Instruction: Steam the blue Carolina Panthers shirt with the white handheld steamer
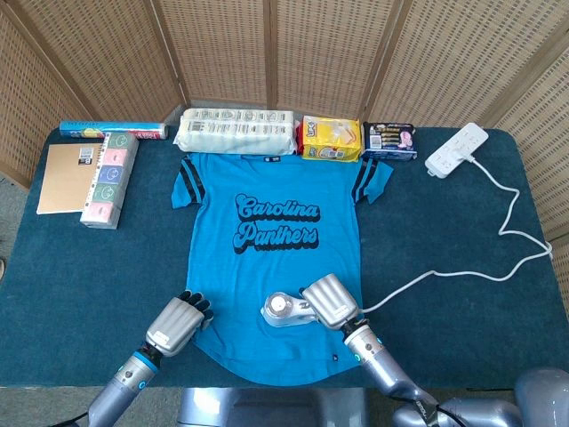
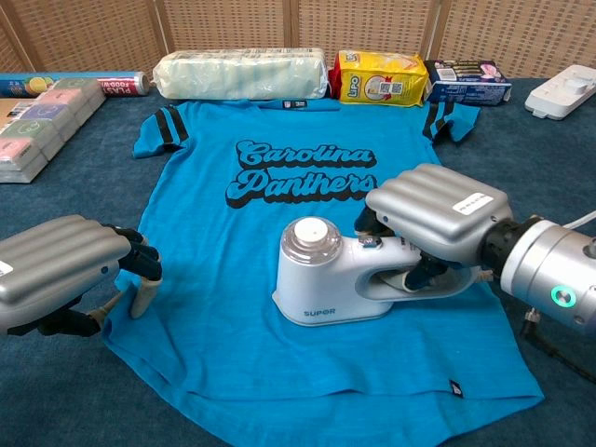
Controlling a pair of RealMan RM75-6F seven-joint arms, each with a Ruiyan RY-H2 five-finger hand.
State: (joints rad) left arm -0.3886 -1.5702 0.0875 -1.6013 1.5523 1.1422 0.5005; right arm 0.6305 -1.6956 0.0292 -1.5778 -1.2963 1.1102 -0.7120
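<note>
blue shirt [image 1: 274,258] lies flat, front side up, on the dark teal table [image 1: 80,267]. collar end is toward the far edge, hem toward the robot. short sleeves with dark stripes are spread to either side. black script across the chest reads "carolina panthers". a small dark tag sits at the hem corner on the robot's right. fabric looks mostly smooth, with a slight ripple along the hem.

white steamer [image 2: 340,279] rests on the lower half of the shirt, below the lettering and just right of the shirt's centre line. round translucent cap on top, "supor" printed on its side, body lying roughly crosswise to the shirt.

right hand [image 2: 436,220] grips the steamer's handle; fingers wrap over the top of the handle, tips tucked into the handle loop.

left hand [image 2: 65,267] rests at the shirt's lower left edge, fingers curled in close together with the light tan fingertips on or just at the fabric's edge. cannot tell whether any fabric is pinched.

beyond the shirt's collar: a long wrapped pack [image 1: 236,131], a yellow packet [image 1: 331,138], a dark packet [image 1: 389,140]. left of the shirt: a stack of pastel boxes [image 1: 109,179], a brown notebook [image 1: 68,178], a blue tube [image 1: 111,131]. right of the shirt: a white power strip [image 1: 457,149] with its cord [image 1: 507,233] looping back toward the steamer.
</note>
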